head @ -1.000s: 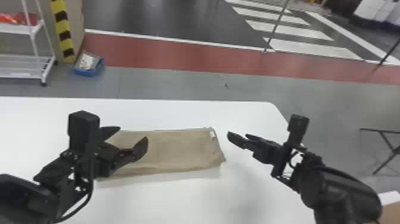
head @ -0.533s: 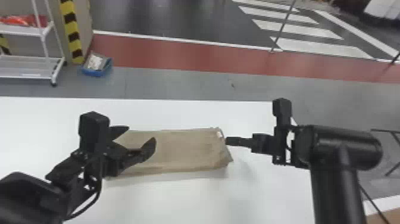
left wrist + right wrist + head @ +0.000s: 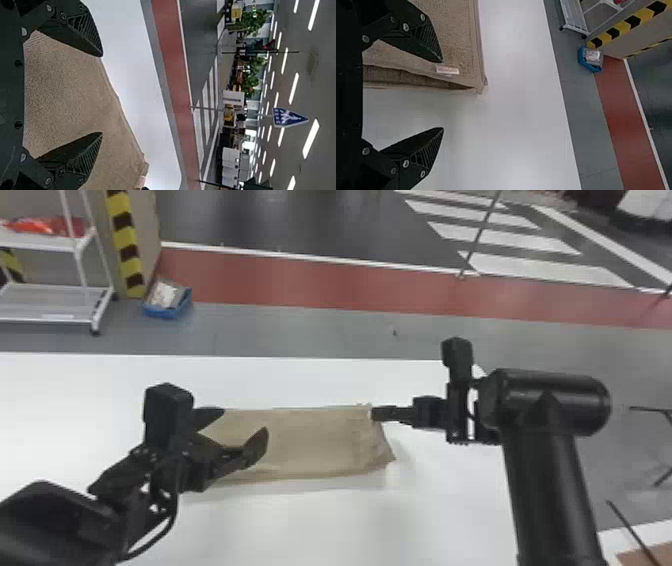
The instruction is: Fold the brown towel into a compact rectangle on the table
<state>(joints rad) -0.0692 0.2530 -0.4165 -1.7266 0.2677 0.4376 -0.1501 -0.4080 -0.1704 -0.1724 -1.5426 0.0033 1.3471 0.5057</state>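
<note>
In the head view, the brown towel is lying on the white table as a long folded rectangle, its long sides running across in front of the robot. The left gripper is hovering over the towel's left end, its two fingers standing wide apart and holding nothing. The right gripper is pointing inward at the far right corner of the towel. Beyond the table, a blue bin is sitting on the floor and holding a pale package, while a white shelf rack to its left is carrying red-orange items on its upper shelf. In the left wrist view, the left gripper is spreading its fingers broadly, with towel cloth showing between them and nothing being pinched. In the right wrist view, the right gripper is also gaping wide and grasping nothing: one finger is reaching over the towel near a small white label, the other is standing over the tabletop beside it. The towel's layers are parting slightly along the edge between them. The blue bin is again showing its package inside.
</note>
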